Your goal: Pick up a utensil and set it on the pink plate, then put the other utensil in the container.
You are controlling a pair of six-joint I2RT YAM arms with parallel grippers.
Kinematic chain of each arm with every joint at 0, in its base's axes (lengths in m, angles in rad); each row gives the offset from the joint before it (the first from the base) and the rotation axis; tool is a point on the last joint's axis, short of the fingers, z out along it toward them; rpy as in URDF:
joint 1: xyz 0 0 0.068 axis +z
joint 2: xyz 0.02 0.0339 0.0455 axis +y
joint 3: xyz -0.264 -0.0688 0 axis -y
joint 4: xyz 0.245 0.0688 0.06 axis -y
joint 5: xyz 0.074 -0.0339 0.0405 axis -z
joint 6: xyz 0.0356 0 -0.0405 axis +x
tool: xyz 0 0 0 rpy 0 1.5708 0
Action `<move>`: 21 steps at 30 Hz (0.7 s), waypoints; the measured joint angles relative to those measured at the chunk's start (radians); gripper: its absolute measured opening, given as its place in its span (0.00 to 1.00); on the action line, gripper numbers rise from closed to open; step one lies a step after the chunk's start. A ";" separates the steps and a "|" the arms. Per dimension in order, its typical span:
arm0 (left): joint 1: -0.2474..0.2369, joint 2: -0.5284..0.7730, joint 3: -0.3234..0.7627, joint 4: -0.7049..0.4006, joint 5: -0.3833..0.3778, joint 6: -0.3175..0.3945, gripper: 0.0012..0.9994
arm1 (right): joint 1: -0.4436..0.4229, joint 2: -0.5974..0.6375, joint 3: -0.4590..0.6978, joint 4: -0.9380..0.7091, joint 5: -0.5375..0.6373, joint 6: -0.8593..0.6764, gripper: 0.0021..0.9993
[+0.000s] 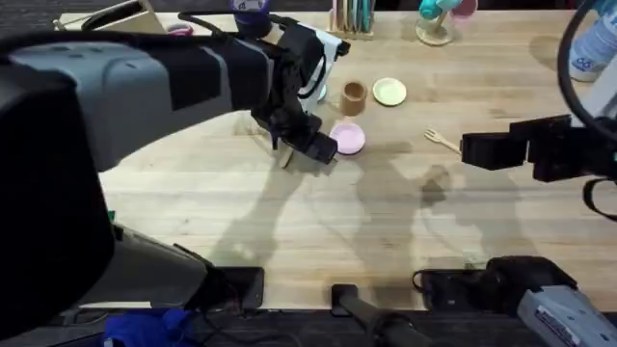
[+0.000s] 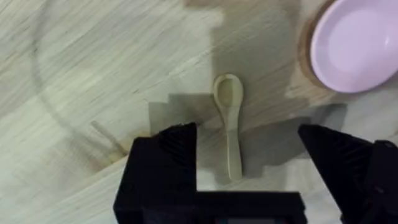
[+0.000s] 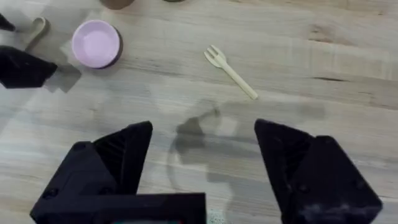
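- The wooden spoon (image 2: 229, 124) is lying flat on the pale wood surface (image 1: 289, 222), at the centre of the left wrist view, its bowl pointing toward the top of that frame and its handle running down between the black fingers.
- The left gripper (image 2: 249, 146) is hovering directly over the spoon with its fingers spread wide, one on each side of the handle, and gripping nothing; whether the tips are touching the surface cannot be told.
- The step in hand looks like the first one, the pick-up of the spoon: the next move appears to call for the fingers to be lowered and closed across the slim handle, then carried a short way to the pink plate.
- The pink plate (image 2: 360, 43) is sitting empty at the upper right of the left wrist view, near the spoon but apart from it; in the overhead view the plate (image 1: 348, 138) is lying just right of the left arm's wrist, above the middle of the frame.
- The brown wooden cup (image 1: 353, 94) is standing just above the plate in the overhead view.
- The wooden fork (image 3: 230, 63) is lying untouched at the upper middle of the right wrist view, well apart from the plate.
- The right gripper (image 3: 202, 146) is waiting short of the fork, fingers wide apart and empty, its arm reaching in from the right edge of the overhead frame.
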 joint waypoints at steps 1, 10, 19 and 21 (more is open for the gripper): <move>0.003 0.000 0.000 0.001 0.000 -0.012 1.00 | 0.000 0.000 0.000 0.000 0.000 0.000 1.00; 0.016 0.022 0.009 0.001 -0.016 -0.052 0.98 | 0.000 0.000 0.000 0.000 0.000 0.000 1.00; 0.017 0.027 0.015 0.002 -0.019 -0.062 0.78 | 0.000 0.000 0.000 0.000 0.000 0.000 1.00; 0.017 0.027 0.015 0.001 -0.019 -0.062 0.70 | 0.000 0.000 0.000 0.000 0.000 0.000 1.00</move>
